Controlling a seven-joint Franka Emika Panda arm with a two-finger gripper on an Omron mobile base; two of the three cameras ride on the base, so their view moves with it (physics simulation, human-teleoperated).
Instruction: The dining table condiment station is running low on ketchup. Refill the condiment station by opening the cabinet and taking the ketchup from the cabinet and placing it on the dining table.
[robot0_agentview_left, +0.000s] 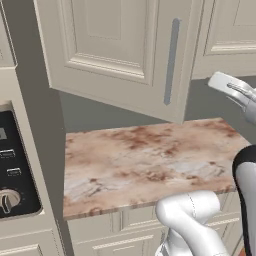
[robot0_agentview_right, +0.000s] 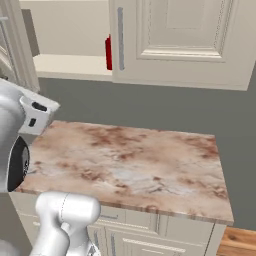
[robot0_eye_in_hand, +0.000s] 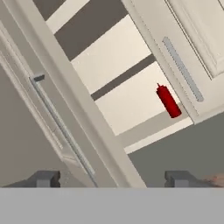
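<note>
The ketchup (robot0_eye_in_hand: 168, 101), a small red squeeze bottle, stands on the lower shelf of the open cabinet (robot0_eye_in_hand: 118, 96), close to the edge of the door that is still shut. In the right base view a red sliver of the ketchup (robot0_agentview_right: 108, 52) shows behind that door's edge. My gripper (robot0_eye_in_hand: 113, 179) is open, its fingertips (robot0_eye_in_hand: 46, 178) wide apart and holding nothing. It is level with the cabinet, some way in front of the shelf. The opened door's bar handle (robot0_eye_in_hand: 61, 127) runs just ahead of the left tip. The dining table is out of view.
The opened cabinet door (robot0_agentview_left: 120, 50) swings out over a small marbled counter (robot0_agentview_left: 150, 160), its silver handle (robot0_agentview_left: 171, 60) facing the room. A stove panel with knobs (robot0_agentview_left: 12, 175) lies at the left. Drawer fronts (robot0_agentview_right: 150, 235) sit under the counter.
</note>
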